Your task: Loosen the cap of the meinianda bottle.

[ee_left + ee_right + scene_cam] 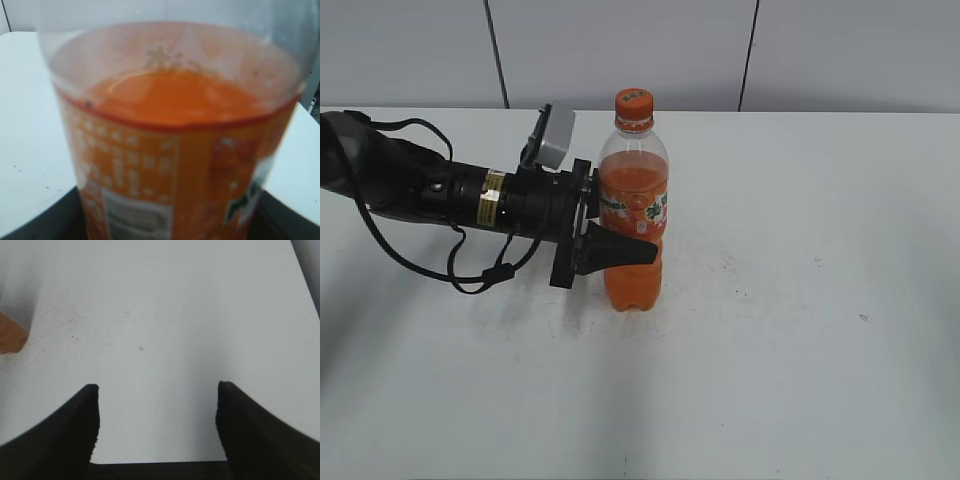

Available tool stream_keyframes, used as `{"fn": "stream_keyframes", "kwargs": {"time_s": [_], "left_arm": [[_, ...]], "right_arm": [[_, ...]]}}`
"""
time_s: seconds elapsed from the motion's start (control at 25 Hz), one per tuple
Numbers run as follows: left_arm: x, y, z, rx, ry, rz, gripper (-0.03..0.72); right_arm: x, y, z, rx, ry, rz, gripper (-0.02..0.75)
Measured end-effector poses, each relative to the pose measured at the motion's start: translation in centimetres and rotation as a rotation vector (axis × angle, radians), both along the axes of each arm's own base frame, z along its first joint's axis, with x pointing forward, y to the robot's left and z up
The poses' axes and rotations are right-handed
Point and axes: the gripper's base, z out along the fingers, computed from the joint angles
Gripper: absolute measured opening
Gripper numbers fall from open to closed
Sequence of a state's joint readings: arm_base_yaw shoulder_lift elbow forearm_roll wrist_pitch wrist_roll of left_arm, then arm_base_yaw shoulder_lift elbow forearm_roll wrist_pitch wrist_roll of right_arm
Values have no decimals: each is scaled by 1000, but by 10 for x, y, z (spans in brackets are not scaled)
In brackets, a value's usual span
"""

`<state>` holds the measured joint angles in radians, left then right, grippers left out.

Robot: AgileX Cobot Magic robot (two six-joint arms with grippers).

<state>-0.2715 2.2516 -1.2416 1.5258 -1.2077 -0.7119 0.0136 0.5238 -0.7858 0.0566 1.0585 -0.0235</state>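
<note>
The meinianda bottle (634, 190) stands upright on the white table, with orange liquid and an orange-green-white label. Its orange cap (634, 103) sits on top, with nothing touching it. My left gripper (623, 250) comes in level from the left and is shut on the bottle at the label band. One black finger crosses the front and the other is hidden behind. In the left wrist view the bottle (170, 150) fills the frame between the fingers (165, 227); the cap is out of that view. My right gripper (157, 410) is open and empty above bare table.
The white table (800, 330) spreads around the bottle, with grey wall panels behind it. The left arm and its cables (430, 190) lie along the left side. An orange blurred shape (10, 337) shows at the left edge of the right wrist view.
</note>
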Motion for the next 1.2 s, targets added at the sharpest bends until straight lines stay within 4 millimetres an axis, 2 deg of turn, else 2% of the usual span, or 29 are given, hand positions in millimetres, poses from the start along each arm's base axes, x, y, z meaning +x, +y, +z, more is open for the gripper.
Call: {"fn": "stream_keyframes", "kwargs": {"time_s": [0.24, 0.28, 0.44, 0.6, 0.72, 0.84, 1.0, 1.08, 1.2], "left_arm": [[0, 0, 0, -1, 0, 0, 430], [0, 0, 0, -1, 0, 0, 430], [0, 0, 0, -2, 1, 1, 430], [0, 0, 0, -5, 2, 5, 430], [1, 0, 1, -7, 2, 9, 430], [1, 0, 1, -7, 2, 11, 430], [1, 0, 1, -6, 2, 11, 430], [1, 0, 1, -6, 2, 12, 430], [1, 0, 1, -6, 2, 12, 430]], "right_arm": [[64, 1, 19, -60, 107, 65, 545], [79, 2, 17, -61, 143, 68, 545], [117, 3, 24, -42, 239, 64, 545], [164, 4, 21, -28, 382, 58, 545], [195, 4, 22, -25, 415, 58, 545], [216, 6, 29, 37, 402, 7, 545], [231, 17, 39, 160, 380, -38, 545], [237, 32, 40, 196, 388, -37, 545], [244, 66, 37, 226, 415, 3, 545]]}}
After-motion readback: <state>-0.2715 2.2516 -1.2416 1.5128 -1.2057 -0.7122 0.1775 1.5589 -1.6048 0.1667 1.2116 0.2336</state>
